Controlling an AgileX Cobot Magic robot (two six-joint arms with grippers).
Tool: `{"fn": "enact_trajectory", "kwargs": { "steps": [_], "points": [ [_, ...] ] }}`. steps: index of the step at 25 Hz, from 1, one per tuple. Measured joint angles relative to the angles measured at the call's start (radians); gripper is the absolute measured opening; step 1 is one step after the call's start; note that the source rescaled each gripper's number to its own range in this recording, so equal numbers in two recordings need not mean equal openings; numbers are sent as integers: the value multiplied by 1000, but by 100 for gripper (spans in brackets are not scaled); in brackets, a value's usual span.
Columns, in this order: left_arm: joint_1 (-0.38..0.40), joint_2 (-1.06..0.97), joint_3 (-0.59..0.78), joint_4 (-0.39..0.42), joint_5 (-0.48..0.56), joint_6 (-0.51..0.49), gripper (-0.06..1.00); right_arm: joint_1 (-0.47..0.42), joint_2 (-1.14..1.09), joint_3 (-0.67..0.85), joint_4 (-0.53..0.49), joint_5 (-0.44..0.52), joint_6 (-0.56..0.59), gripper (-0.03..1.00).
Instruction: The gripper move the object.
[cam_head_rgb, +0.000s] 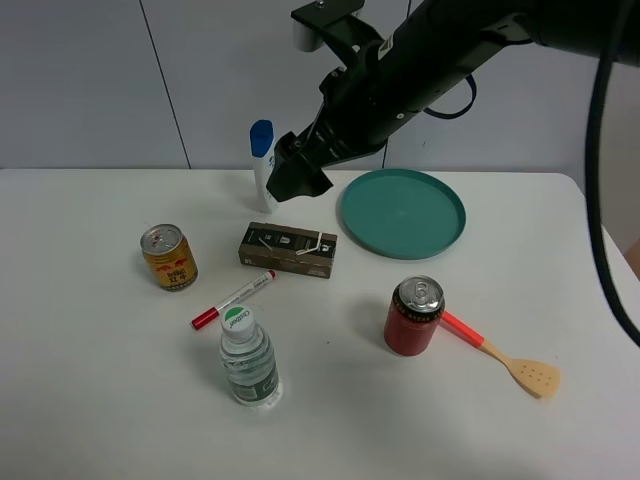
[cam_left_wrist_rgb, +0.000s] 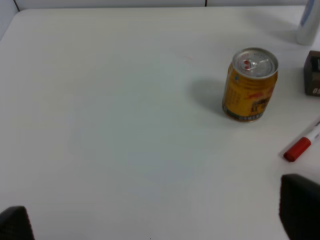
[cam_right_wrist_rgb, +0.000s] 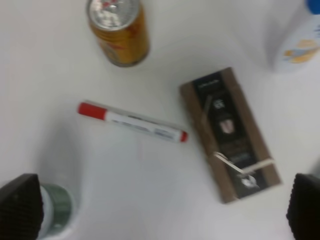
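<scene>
Object (cam_head_rgb: 288, 250) below raised right tool (cam_head_rgb: 297, 178)

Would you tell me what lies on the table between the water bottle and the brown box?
A red-capped marker lies between the water bottle and the brown box, touching neither; the exterior high view shows it.

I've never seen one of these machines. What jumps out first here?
The big black arm reaching in from the upper right, its gripper hanging above a flat brown box in the middle of the white table. Next, the colours: a teal plate right of the box, a red can in front of it, and a yellow can at the left.
</scene>
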Motion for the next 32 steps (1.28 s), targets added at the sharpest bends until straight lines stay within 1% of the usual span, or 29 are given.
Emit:
{"fn": "enact_trajectory", "kwargs": {
  "steps": [1,3,5,8,11,14,17,20,24,27,29,32],
  "points": [
    [0,0,0,0,0,0,100,0,-10,0,-29,4,18,99],
    [0,0,0,0,0,0,100,-21,-25,0,-52,29,44,99],
    [0,0,0,0,0,0,100,-76,-40,0,-52,68,60,99],
    [0,0,0,0,0,0,100,-197,-61,0,-71,128,86,99],
    [0,0,0,0,0,0,100,-322,-91,0,-126,171,95,99],
    [0,0,0,0,0,0,100,-425,-131,0,-183,216,95,99],
    [0,0,0,0,0,0,100,-532,-175,0,-208,269,103,99],
    [0,0,0,0,0,0,100,-638,-227,0,-220,336,153,99],
    [0,0,0,0,0,0,100,-751,-348,0,-264,356,264,99],
    [0,0,0,0,0,0,100,-798,-457,0,-316,356,371,99],
    [0,0,0,0,0,0,100,-804,-531,9,-356,355,435,99],
    [0,0,0,0,0,0,100,-805,-664,71,-388,356,446,99]
  ]
}}
